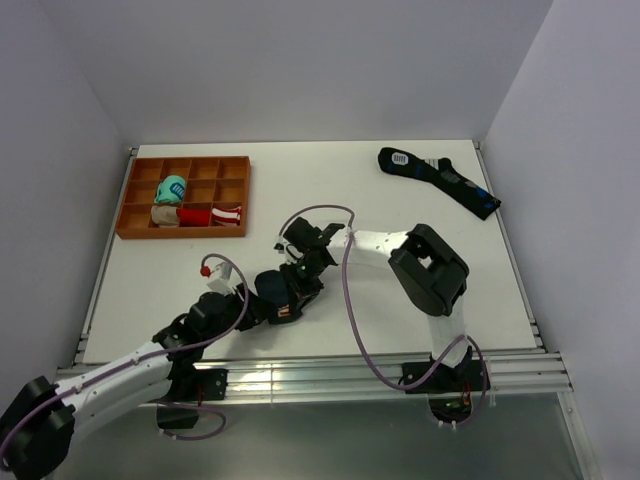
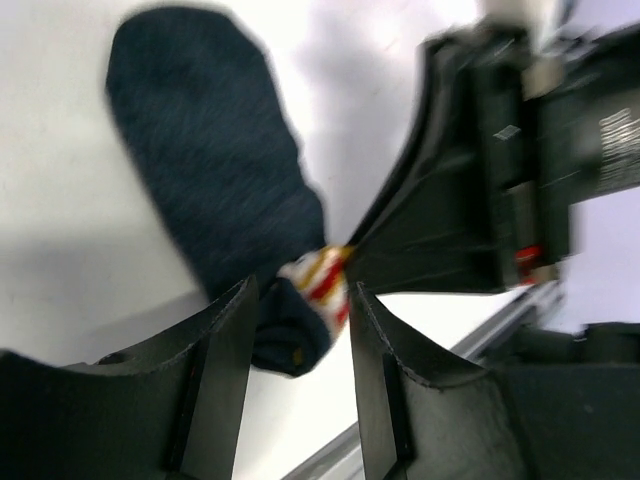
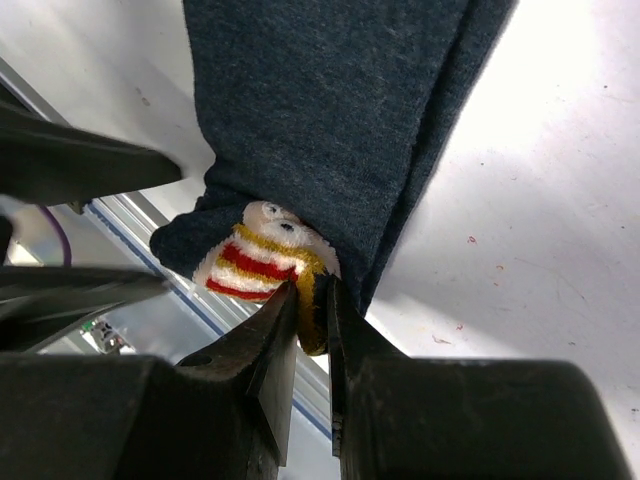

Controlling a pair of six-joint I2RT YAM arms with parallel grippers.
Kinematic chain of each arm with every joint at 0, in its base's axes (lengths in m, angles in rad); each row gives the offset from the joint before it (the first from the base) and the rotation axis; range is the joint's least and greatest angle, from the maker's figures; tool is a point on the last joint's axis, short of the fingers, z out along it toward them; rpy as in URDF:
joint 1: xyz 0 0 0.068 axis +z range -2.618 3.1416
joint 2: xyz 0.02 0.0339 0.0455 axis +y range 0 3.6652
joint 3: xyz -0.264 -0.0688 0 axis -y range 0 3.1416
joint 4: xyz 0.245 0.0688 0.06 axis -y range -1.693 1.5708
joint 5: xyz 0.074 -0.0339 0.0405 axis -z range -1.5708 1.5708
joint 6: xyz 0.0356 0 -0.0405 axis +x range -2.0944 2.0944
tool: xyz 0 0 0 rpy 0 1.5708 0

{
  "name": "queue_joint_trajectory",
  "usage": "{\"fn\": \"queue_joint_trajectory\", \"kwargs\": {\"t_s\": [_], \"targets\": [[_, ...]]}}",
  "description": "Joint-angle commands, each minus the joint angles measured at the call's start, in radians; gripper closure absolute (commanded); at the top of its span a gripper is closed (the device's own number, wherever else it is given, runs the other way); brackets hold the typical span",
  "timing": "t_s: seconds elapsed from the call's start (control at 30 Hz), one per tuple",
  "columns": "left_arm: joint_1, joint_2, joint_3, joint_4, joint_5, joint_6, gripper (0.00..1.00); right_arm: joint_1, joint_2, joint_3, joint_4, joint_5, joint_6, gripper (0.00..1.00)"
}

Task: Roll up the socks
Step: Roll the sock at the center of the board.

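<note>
The white worktop (image 1: 400, 300) carries an orange tray (image 1: 180, 232) of compartments at its far left. Both arms reach to one spot nearer the bases than the tray and a little to its right: the right arm (image 1: 430, 270) bends in from the side away from the tray, and the left arm (image 1: 120, 375) comes up from below it. A longer dark sock (image 1: 440, 180) lies well apart to the tray's right, at about the tray's depth.

The socks (image 1: 272, 290), dark navy, are held up by the right gripper at that spot, between the two grippers. Their red-white-yellow patch (image 3: 255, 265) is at the end turned toward the near edge, away from the tray.

The right gripper (image 3: 312, 300) has its fingers (image 3: 270, 350) clenched on the patch end of the socks, with a sliver of yellow edge pinched between them. The left gripper (image 2: 300, 330) has its fingers (image 2: 225, 360) released and spread, one on each side of the same end.

In the tray sit a teal bundle (image 1: 171, 188), a beige bundle (image 1: 164, 214) and a red-white bundle (image 1: 225, 214).
</note>
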Motion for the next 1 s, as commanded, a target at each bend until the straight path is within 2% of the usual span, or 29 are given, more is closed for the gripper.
{"fn": "queue_joint_trajectory", "kwargs": {"t_s": [0.0,0.13,0.23,0.37,0.63,0.77,0.97], "targets": [[-0.074,0.079,-0.058,0.056,-0.126,0.014,0.53,-0.008,0.024,0.036,-0.079,0.050,-0.035,0.92],[-0.163,0.109,-0.058,0.054,-0.197,-0.011,0.54,-0.008,0.034,0.054,-0.090,0.048,-0.039,0.92],[-0.188,0.064,-0.058,0.035,-0.227,-0.019,0.54,-0.009,0.040,0.064,-0.096,0.050,-0.041,0.91],[-0.191,0.021,-0.061,0.013,-0.234,-0.026,0.54,-0.009,0.048,0.077,-0.107,0.051,-0.042,0.91],[-0.207,0.136,-0.024,0.021,-0.258,-0.046,0.56,-0.008,0.057,0.105,-0.127,0.051,-0.048,0.91],[-0.219,0.133,-0.026,0.018,-0.269,-0.049,0.56,-0.008,0.065,0.114,-0.134,0.051,-0.053,0.90],[-0.219,0.141,-0.026,0.008,-0.280,-0.068,0.64,-0.009,0.071,0.122,-0.133,0.045,-0.051,0.90]]}}
